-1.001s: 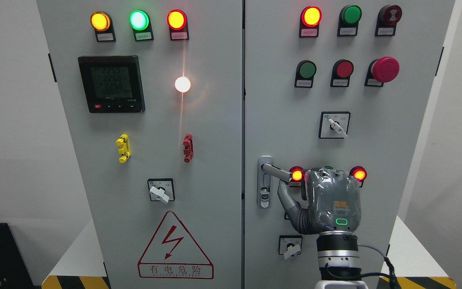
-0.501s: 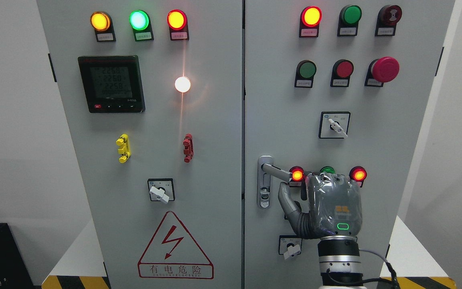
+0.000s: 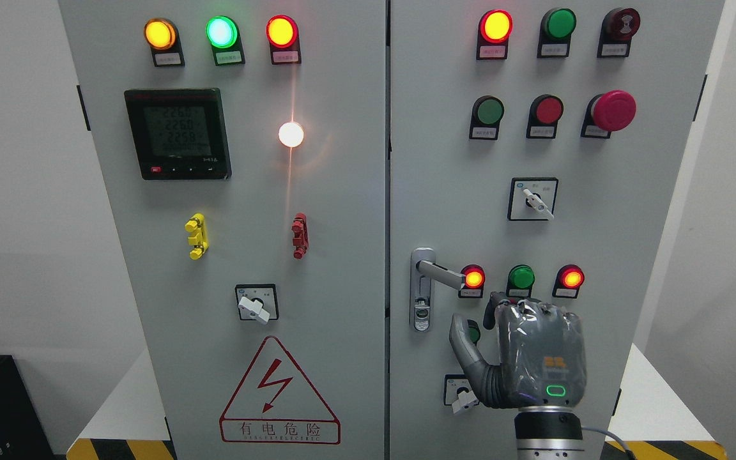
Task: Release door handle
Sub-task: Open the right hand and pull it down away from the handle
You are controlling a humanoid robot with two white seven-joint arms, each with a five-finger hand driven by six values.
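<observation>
The grey metal door handle [image 3: 441, 273] sticks out to the right from its lock plate [image 3: 421, 291] on the right cabinet door [image 3: 444, 191]. My right hand [image 3: 492, 319] hangs below and to the right of the handle, clear of it, with its back toward the camera. Its thumb [image 3: 464, 342] is spread to the left and the hand holds nothing. The arm rises from the bottom edge at the right. My left arm does not show.
Lit red lamps [image 3: 473, 278] and a green lamp [image 3: 521, 277] sit just above the hand. A small rotary switch [image 3: 464, 393] is beside the thumb. The left door [image 3: 342, 191] carries a meter [image 3: 177, 133], lamps, another switch [image 3: 256, 303] and a red warning triangle [image 3: 278, 393].
My right hand has let go of the handle and dropped down and slightly right, uncovering the green lamp. The handle and door have stayed put.
</observation>
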